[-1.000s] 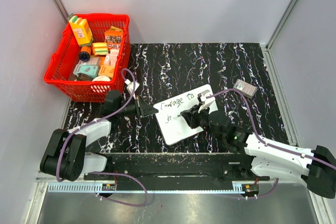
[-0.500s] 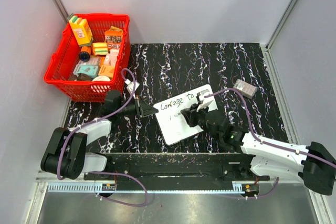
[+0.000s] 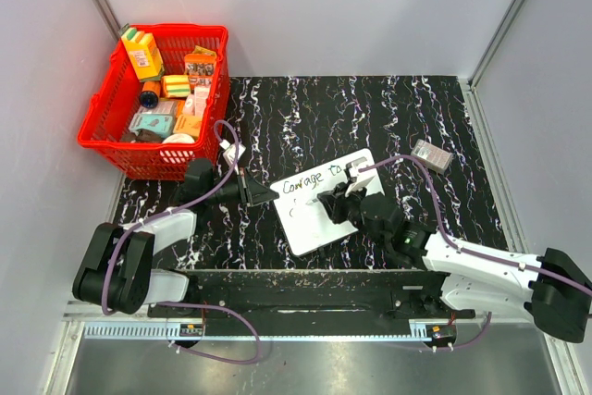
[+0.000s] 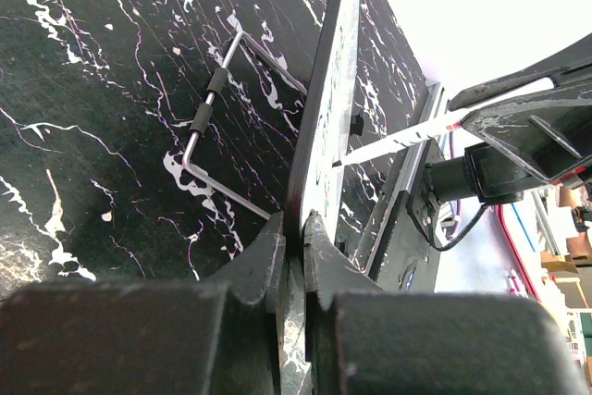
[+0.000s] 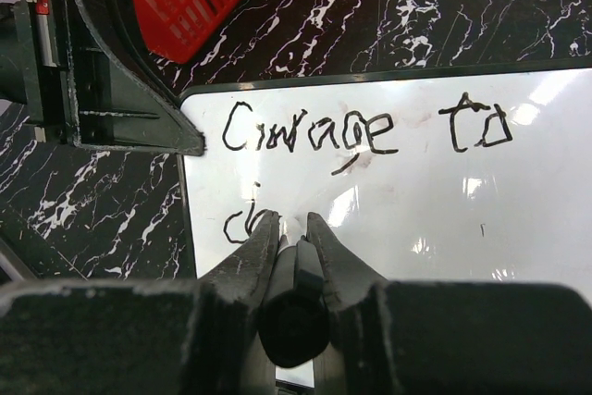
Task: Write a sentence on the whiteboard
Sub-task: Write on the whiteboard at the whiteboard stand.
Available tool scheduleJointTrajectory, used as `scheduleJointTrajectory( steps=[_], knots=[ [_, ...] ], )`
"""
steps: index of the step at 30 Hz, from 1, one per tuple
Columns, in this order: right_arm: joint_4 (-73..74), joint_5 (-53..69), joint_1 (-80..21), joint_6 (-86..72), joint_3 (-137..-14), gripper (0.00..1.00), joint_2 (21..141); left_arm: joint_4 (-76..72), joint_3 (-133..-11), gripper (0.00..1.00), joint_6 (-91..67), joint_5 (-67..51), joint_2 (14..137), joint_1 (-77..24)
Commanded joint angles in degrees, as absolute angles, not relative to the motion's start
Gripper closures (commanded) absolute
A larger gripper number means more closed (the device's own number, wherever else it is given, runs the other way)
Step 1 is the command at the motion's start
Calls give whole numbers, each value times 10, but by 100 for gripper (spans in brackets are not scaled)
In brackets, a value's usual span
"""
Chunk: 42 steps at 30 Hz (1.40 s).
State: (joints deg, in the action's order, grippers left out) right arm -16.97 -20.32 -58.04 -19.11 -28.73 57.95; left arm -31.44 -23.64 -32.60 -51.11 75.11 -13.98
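The whiteboard (image 3: 314,230) lies tilted on the black marble table, in front of both arms. Its sentence (image 3: 311,181) reads "Courage to" (image 5: 310,131) on the top line. A second line begins below it with the strokes "ch" (image 5: 239,221). My left gripper (image 3: 269,195) is shut on the whiteboard's left edge (image 4: 328,108), which shows edge-on between its fingers (image 4: 296,228). My right gripper (image 3: 331,203) is shut on a marker (image 5: 294,293) with its tip on the board just right of the "ch". That marker (image 4: 398,141) also shows in the left wrist view.
A red basket (image 3: 157,99) full of small packages stands at the back left. A small grey box (image 3: 432,154) lies at the right of the table. A bent wire stand (image 4: 222,90) lies on the table behind the board. Grey walls enclose the table.
The right gripper with the marker has crept slightly left and up over the start of the second line. The left gripper and the board have held still.
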Motion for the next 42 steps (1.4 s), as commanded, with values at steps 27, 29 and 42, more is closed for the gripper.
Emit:
scheduleJointTrajectory(
  steps=[27, 29, 42],
  knots=[
    [-120, -207, -584, -204, -309, 100, 577, -338, -236, 100, -261, -450, 767, -127],
    [-118, -216, -584, -204, -309, 100, 574, -338, -236, 100, -261, -449, 767, -127],
    [-145, -239, -584, -203, -314, 100, 574, -340, -236, 100, -262, -452, 767, -127]
  ],
)
